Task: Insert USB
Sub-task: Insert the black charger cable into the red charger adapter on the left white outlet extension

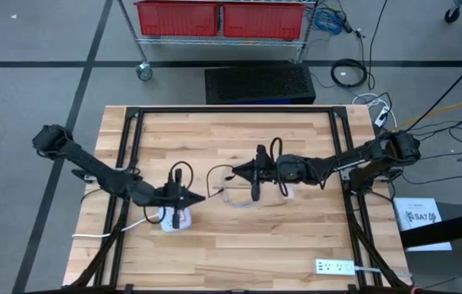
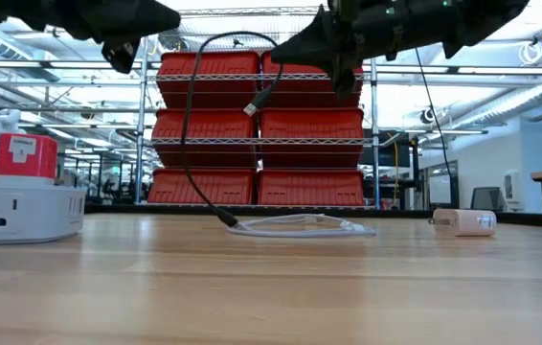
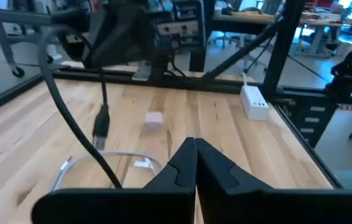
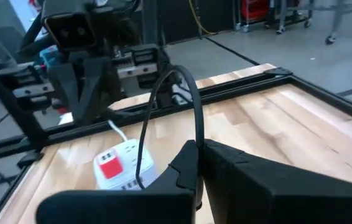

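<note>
A black cable [image 2: 187, 125] with a silver USB plug [image 2: 252, 107] hangs from my right gripper [image 1: 233, 172], which is shut on it above the table's middle. From an arch, its long run drops to the wood beside a white cable coil [image 1: 239, 198]. A white charging hub with a red block [image 1: 174, 218] rests flat on the table nearer the left, also seen in the right wrist view [image 4: 123, 165]. My left gripper [image 1: 201, 197] hovers shut just over and past that hub, well above the table in the low view [image 2: 170, 17], touching nothing. My right gripper pinches the black cable between its two fingers a short way behind the plug [image 4: 196, 140], the fingers level and pointing toward the table's left. The plug [image 3: 101, 124] dangles clear below the fingertips. The cable's other side arcs up [image 4: 176, 78] and falls slack to the table.
A small white block [image 1: 285, 193] lies right of the coil. A white power strip [image 1: 335, 266] sits at the near right edge. Black frame rails [image 1: 133, 163] run along the table's sides. Red bins on a shelf [image 1: 219, 18] stand beyond the far edge.
</note>
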Available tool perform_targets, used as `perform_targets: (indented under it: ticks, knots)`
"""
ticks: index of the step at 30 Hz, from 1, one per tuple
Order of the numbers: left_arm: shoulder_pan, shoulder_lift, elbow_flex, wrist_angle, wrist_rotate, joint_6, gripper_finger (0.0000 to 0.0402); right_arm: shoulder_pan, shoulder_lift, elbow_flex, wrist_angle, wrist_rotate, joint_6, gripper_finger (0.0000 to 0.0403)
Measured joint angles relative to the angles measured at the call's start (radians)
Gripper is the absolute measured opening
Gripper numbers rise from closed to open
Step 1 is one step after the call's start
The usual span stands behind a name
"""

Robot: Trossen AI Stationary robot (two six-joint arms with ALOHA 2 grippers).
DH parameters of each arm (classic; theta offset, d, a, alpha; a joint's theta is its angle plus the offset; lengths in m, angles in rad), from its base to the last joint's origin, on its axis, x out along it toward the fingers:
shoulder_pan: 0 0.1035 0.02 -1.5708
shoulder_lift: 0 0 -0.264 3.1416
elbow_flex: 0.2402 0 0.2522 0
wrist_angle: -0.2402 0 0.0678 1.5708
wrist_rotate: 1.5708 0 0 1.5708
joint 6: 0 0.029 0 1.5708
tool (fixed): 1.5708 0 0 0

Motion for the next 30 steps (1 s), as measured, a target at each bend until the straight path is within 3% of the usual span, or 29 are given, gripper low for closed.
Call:
perform_targets:
  ticks: [10,17,20,25,30]
  knots:
    - [0.059,-0.039,-0.079,0.035,0.108,-0.011,0.0004,-0.074,0.000,0.000,0.019,-0.048,0.046,0.0000]
    - [0.103,-0.029,-0.077,0.156,0.285,-0.027,0.0004,-0.059,0.017,0.000,0.062,-0.109,-0.003,0.0000]
    - [0.111,-0.024,-0.074,0.150,0.300,-0.034,0.0008,-0.029,0.031,0.000,0.096,-0.138,-0.049,0.0000]
    - [0.120,0.021,-0.066,0.142,0.303,-0.053,0.0041,0.021,0.064,0.078,0.087,-0.132,-0.081,0.0000]
    - [0.117,0.086,-0.005,0.137,0.379,-0.086,0.0093,0.043,0.124,0.240,-0.110,-0.128,-0.147,0.0000]
